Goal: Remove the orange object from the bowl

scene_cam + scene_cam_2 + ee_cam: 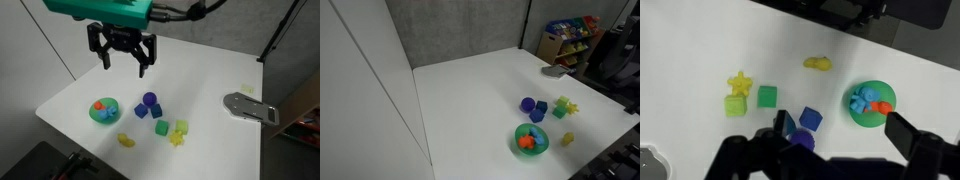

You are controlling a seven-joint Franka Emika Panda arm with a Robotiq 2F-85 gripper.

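Note:
The green bowl (110,120) sits near the table's front left corner and shows in both exterior views (543,148). In it lie the orange object (527,144) and a blue piece (533,132). In the wrist view the orange object (879,108) lies beside the blue piece (861,97) inside the bowl (886,90). My gripper (123,65) is open and empty, hanging well above the table behind the bowl. In the wrist view its fingers (845,130) frame the table just beside the bowl.
Loose blocks lie beside the bowl: two blue cubes (811,118), a purple piece (800,141), a green cube (767,96), a yellow-green cube (736,105), a yellow star (739,82) and a yellow piece (818,64). A grey metal object (250,107) lies at the table's edge.

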